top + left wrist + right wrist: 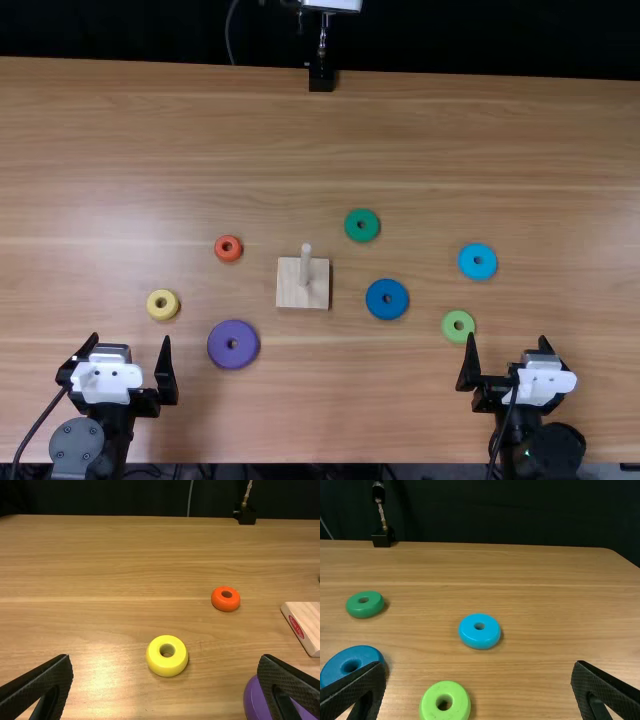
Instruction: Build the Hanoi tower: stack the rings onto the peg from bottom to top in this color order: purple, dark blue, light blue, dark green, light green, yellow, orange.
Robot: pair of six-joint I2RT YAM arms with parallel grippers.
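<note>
"What worries you with all seven rings loose on the table [330, 410]?"

"Order, first; the purple ring [233, 360], between my left gripper [131, 338] and the wooden base [289, 292], must go down before anything else; the dark blue ring [387, 310] and light blue ring [477, 271] are easy to swap if I go by hue in a hurry."

"And your fingers?"

"Spread wide on both sides, nothing between them; the right gripper [507, 337] is well above the table, clear of the light green ring [458, 337], but a careless sweep lower down could knock it away; the left wrist camera has a finger partly covering the purple ring, so I could misjudge my grasp there."

"The peg?"

"Upright and bare [306, 262]; if I lower a ring off-centre, its hole catches the tip and the base may slide or tip (I can't feel that from here); the dark green ring [361, 236] sits near enough to be bumped; if both arms crowd the peg, they could collide; the small orange ring [228, 258] and yellow ring [162, 314] could slip from a shallow pinch."
</note>
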